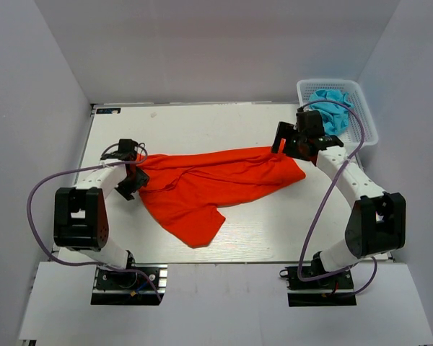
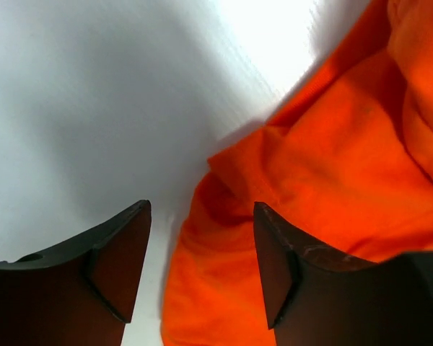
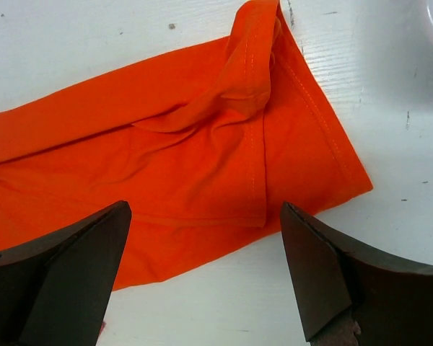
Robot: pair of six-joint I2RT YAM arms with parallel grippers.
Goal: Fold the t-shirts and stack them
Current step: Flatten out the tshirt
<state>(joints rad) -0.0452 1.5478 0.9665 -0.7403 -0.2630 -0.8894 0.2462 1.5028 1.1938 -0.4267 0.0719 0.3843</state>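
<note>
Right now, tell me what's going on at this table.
Two robot arms are working on an orange-red t-shirt that lies stretched out but rumpled across the table, not yet folded. The left gripper and the right gripper sit at opposite ends of it, both open, and neither is holding the cloth. A turquoise t-shirt lies bunched in the white basket at the far right corner.
</note>
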